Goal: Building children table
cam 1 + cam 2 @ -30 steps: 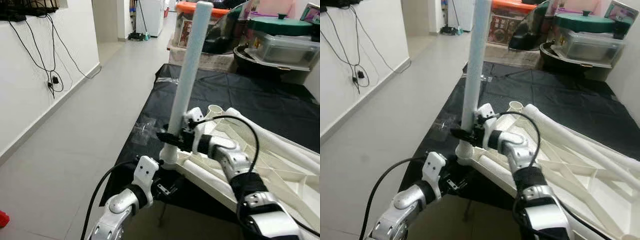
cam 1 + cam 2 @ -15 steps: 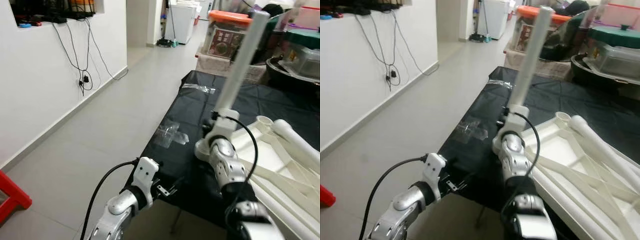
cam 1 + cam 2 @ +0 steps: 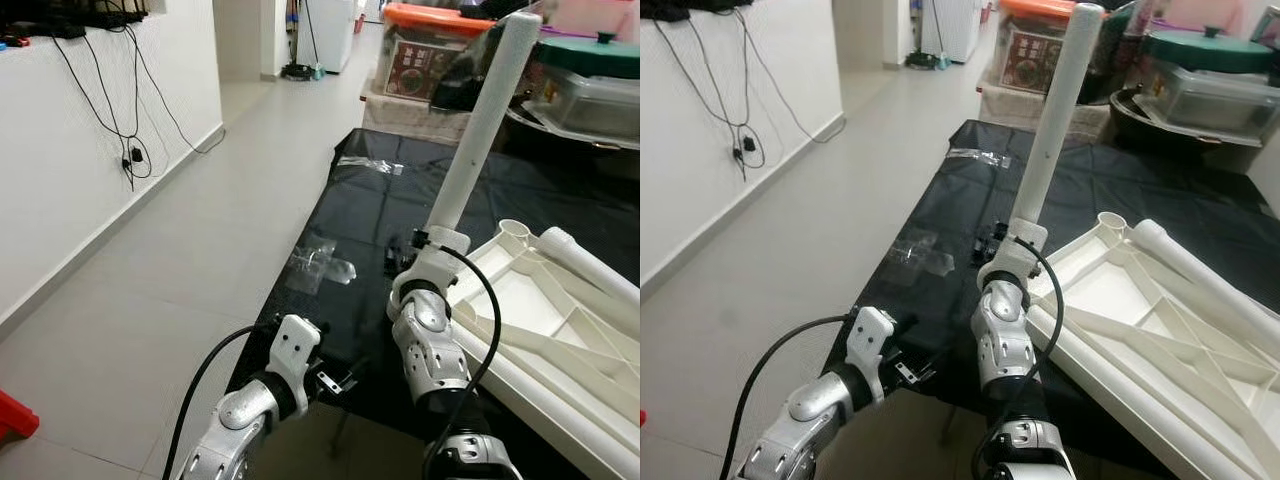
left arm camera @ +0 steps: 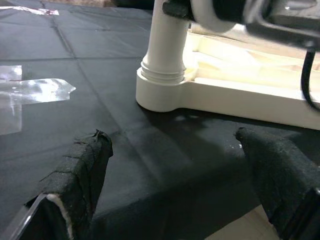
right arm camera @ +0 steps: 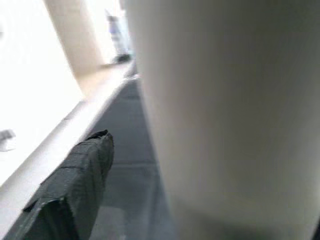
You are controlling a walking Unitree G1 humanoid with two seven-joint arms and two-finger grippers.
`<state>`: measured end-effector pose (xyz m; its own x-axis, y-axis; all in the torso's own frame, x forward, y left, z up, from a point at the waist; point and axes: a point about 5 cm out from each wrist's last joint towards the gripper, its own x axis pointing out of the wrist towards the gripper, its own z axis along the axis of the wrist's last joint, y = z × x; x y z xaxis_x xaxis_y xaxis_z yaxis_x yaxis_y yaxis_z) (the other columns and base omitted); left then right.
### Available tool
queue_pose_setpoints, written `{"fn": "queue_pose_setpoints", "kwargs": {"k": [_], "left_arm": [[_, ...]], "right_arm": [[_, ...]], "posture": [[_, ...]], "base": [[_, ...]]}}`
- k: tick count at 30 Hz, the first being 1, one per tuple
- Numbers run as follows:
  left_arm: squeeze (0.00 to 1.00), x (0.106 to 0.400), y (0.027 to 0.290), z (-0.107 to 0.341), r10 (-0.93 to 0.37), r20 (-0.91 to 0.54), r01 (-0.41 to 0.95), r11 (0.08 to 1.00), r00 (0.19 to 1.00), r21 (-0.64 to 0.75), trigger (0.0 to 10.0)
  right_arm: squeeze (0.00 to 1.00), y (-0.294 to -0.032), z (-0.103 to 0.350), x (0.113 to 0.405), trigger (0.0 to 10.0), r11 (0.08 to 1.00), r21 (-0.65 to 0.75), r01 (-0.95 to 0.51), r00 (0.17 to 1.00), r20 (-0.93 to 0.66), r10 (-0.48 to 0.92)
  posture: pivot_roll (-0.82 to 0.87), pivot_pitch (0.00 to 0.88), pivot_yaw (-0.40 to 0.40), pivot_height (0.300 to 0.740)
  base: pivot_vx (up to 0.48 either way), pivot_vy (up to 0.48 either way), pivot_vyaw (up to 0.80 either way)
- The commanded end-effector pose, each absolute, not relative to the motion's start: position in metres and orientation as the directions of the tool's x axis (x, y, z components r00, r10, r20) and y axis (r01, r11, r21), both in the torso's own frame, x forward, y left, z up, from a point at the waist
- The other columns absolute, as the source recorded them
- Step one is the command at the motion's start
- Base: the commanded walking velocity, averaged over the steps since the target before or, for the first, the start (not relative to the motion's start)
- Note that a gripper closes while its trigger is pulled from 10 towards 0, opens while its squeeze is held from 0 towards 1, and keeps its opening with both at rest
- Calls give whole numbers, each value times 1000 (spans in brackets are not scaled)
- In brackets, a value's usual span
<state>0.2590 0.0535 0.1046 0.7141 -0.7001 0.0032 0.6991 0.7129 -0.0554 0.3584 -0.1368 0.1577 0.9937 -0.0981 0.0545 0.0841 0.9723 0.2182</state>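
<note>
the upside-down white plastic children's table top (image 3: 560, 300) lies on the black cloth-covered work surface (image 3: 370, 230), ribbed underside up, and a long white cylindrical table leg (image 3: 1055, 120) stands in its near corner socket, leaning a little away from the robot. the right gripper (image 3: 992, 240) is at the foot of that leg, just above the socket collar; in the right wrist view the pale leg looms clear of the one black finger (image 5: 75, 185) in view, so the leg sits between the fingers, but they are not clamped on it.

a second ago the right forearm reached across from the side with the wrist turned flat against the leg; now the arm stands almost straight up under it, wrist rolled round. the leg is in the same socket throughout. i judge this to be a turning stroke, screwing the leg down into the corner, not yet finished.

the left gripper (image 4: 170, 200) hovers at the near edge of the cloth, fingers spread wide and empty, looking at the socket base (image 4: 162, 92). strips of clear tape are stuck beside the table top on the cloth.
</note>
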Motion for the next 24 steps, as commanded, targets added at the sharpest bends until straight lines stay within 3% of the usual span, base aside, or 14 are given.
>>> {"fn": "queue_pose_setpoints", "kwargs": {"k": [1, 3, 5, 7, 10, 12, 13, 16, 20, 21, 24], "left_arm": [[0, 258, 52, 102, -704, -7, 703, 709, 710, -50, 10000], [0, 259, 52, 102, -705, -6, 704, 709, 709, -50, 10000], [0, 259, 52, 102, -705, -6, 704, 709, 709, -50, 10000], [0, 260, 52, 102, -706, -5, 705, 708, 709, -49, 10000], [0, 260, 52, 102, -706, -5, 705, 708, 708, -49, 10000], [0, 260, 53, 103, -706, -6, 705, 707, 708, -48, 10000], [0, 260, 53, 103, -706, -6, 705, 707, 708, -48, 10000], [0, 259, 53, 103, -705, -5, 704, 709, 709, -47, 10000], [0, 258, 53, 103, -704, -5, 703, 710, 710, -47, 10000], [0, 258, 53, 104, -703, -4, 702, 710, 711, -48, 10000], [0, 257, 53, 104, -702, -3, 701, 711, 712, -50, 10000]], "right_arm": [[0, -133, 157, 358, 10000, 972, 230, -47, 997, 74, 30], [0, -136, 154, 360, 10000, 942, 201, -271, 963, 45, 267], [0, -136, 154, 360, 10000, 942, 201, -271, 963, 45, 267], [0, -137, 152, 360, 10000, 879, 161, -449, 890, -1, 455], [0, -135, 149, 360, 10000, 831, 142, -537, 835, -50, 548], [0, -123, 150, 359, 10000, 679, 121, -724, 669, -119, 734], [0, -123, 150, 359, 10000, 679, 121, -724, 669, -119, 734], [0, -107, 160, 360, 10000, 509, 133, -851, 496, -120, 860], [0, -103, 162, 361, 10000, 463, 141, -875, 448, -128, 885], [0, -102, 161, 361, 314, 444, 147, -884, 427, -135, 894], [0, -101, 159, 361, 0, 436, 144, -888, 416, -149, 897]], "posture": [[104, 0, -97, 740], [100, 0, -97, 740], [100, 0, -97, 740], [97, 0, -94, 740], [93, 0, -96, 740], [102, 0, -94, 740], [102, 0, -94, 740], [113, 0, -100, 740], [115, 0, -105, 740], [116, 0, -108, 740], [116, 0, -109, 740]], "base": [[0, 0, 0], [0, 0, 0], [0, 0, 0], [0, 0, 0], [0, 0, 0], [0, 0, 0], [0, 0, 0], [0, 0, 0], [0, 0, 0], [0, 0, 0], [0, 0, 0]]}}
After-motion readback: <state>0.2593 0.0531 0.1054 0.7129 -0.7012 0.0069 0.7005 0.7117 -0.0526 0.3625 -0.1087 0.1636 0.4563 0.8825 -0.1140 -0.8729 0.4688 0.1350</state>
